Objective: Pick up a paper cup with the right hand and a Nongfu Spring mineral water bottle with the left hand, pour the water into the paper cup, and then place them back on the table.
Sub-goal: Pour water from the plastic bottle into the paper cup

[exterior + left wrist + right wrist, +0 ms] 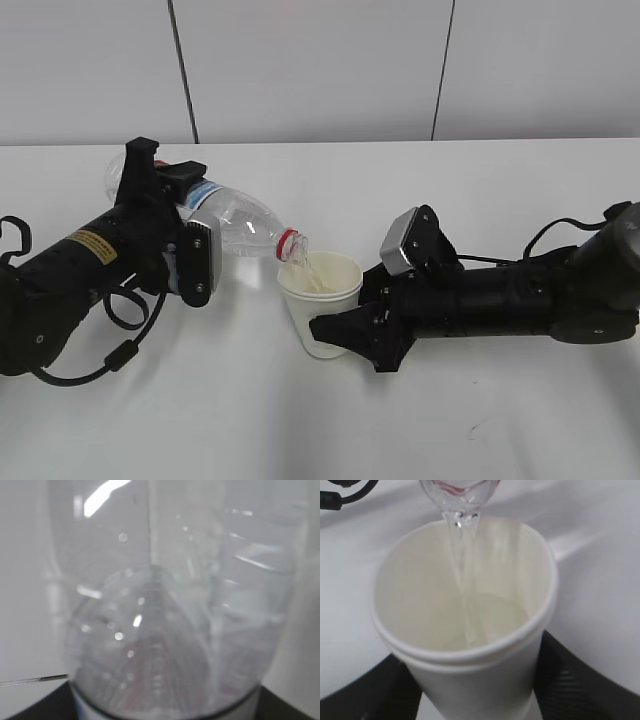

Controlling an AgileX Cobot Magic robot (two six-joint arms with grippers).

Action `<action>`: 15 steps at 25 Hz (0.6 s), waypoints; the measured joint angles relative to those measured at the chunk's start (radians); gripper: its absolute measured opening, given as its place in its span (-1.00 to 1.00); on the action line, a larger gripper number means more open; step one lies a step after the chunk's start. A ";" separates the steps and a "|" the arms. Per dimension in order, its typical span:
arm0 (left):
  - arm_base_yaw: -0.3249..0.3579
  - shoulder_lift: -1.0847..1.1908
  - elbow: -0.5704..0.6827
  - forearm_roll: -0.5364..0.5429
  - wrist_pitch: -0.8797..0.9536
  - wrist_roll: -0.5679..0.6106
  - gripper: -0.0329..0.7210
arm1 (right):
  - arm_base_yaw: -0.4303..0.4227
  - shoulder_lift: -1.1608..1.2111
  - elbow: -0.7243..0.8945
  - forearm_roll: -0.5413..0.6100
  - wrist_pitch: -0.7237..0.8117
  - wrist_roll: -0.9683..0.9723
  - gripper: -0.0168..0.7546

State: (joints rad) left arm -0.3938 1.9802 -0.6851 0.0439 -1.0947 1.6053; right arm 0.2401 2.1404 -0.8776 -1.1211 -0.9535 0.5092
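My left gripper [185, 235], with the yellow sticker, is shut on the clear Nongfu Spring bottle [235, 225] and holds it tipped, its red-ringed neck over the paper cup [320, 300]. The bottle [165, 605] fills the left wrist view, blurred. A thin stream of water [462, 575] runs from the bottle mouth [460, 495] into the cup [470, 680], which holds a shallow pool. My right gripper [340, 335] is shut on the cup's lower body, black fingers [580, 680] on both sides, and holds it upright just above the white table [480, 430].
A white panelled wall [320, 70] stands behind the table. Black cables [120, 340] loop under the left arm. A small dark scuff [476, 431] marks the table near the front right.
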 joint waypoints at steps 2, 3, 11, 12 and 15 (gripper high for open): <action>0.000 0.000 0.000 0.000 0.000 0.000 0.00 | 0.000 0.000 0.000 0.000 0.000 0.000 0.24; 0.000 0.000 0.000 0.000 0.000 0.000 0.00 | 0.000 0.000 0.000 0.000 0.000 0.000 0.24; 0.000 0.000 0.000 0.000 -0.001 0.000 0.00 | 0.000 0.000 0.000 -0.002 0.002 0.000 0.24; 0.000 0.000 0.000 0.000 -0.001 0.000 0.00 | 0.000 0.000 0.000 -0.002 0.002 0.000 0.24; 0.000 0.000 0.000 0.000 -0.001 0.000 0.00 | 0.000 0.000 0.000 -0.004 0.002 0.000 0.24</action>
State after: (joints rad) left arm -0.3938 1.9802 -0.6851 0.0439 -1.0957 1.6053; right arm 0.2401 2.1404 -0.8776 -1.1250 -0.9519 0.5092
